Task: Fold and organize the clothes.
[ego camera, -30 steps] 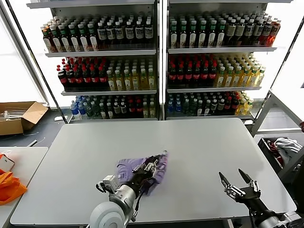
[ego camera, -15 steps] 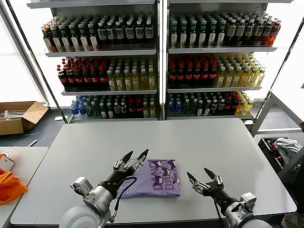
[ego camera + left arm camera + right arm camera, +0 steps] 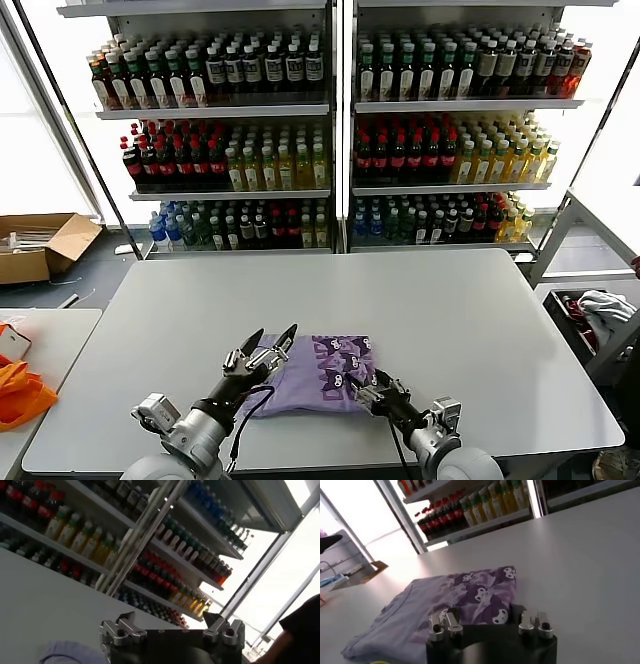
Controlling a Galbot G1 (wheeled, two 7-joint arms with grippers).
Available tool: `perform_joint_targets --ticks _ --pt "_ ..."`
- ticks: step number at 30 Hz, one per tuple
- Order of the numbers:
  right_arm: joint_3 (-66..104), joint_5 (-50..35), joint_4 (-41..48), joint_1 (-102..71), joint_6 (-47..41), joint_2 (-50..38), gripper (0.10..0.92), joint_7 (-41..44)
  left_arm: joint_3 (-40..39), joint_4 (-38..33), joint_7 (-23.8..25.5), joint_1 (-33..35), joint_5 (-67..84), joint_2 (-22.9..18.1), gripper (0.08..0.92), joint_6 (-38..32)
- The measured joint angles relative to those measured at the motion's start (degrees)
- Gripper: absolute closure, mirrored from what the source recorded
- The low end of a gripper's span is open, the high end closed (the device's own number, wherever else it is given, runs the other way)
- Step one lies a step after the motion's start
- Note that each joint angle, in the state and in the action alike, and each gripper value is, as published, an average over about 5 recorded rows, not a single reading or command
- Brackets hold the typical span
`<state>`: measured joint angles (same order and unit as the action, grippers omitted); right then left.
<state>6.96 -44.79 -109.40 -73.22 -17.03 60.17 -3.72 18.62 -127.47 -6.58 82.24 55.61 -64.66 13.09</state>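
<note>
A folded lavender T-shirt lies flat on the grey table near its front edge, dark purple print facing up. My left gripper is open well above the shirt's left edge, with nothing between its fingers; the left wrist view shows its jaws wide apart and a bit of lavender fabric below. My right gripper is at the shirt's front right corner. In the right wrist view its fingers stand apart, with the printed edge of the T-shirt lying between them.
Shelves of bottles stand behind the table. A cardboard box sits on the floor at left, and an orange cloth lies on a side table. A bin of cloths stands at right.
The left gripper opened, let go of the shirt and drew back to its left edge; the shirt now lies flat. The right gripper moved left to the shirt's right corner, its jaws narrowing.
</note>
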Motion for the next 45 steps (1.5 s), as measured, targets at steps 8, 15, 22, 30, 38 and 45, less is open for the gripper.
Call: perform_joint_targets --ticks 8,15,22,30,38,45 --pt "-1.34 -0.68 0.27 0.54 -0.23 0.49 0.613 -1.05 0.54 0.25 0.17 0.75 -0.77 -0.79 0.177 0.22" --pt "0.03 0.46 -0.07 -0.30 -0.29 -0.27 0.812 -0.87 1.92 0.09 0.36 2.21 -1.05 -1.16 0.177 0.19" --pt "3.91 1.59 -1.66 -2.48 -0.69 -2.67 0.878 0.99 3.49 -0.05 0.45 2.70 -1.07 -2.49 0.177 0.21" --pt "10.27 4.52 -4.14 -5.95 -1.29 -5.68 0.878 3.41 3.75 -0.01 0.55 2.05 -1.18 -3.55 0.177 0.31" --pt "15.48 8.04 -5.82 -8.96 -0.23 -6.13 0.718 4.69 3.57 0.94 0.12 0.45 -1.57 -3.46 0.177 0.55" --pt "18.58 11.20 -8.29 -8.68 0.84 -4.89 0.519 4.12 4.52 0.32 0.40 1.08 -1.76 -3.32 0.177 0.36"
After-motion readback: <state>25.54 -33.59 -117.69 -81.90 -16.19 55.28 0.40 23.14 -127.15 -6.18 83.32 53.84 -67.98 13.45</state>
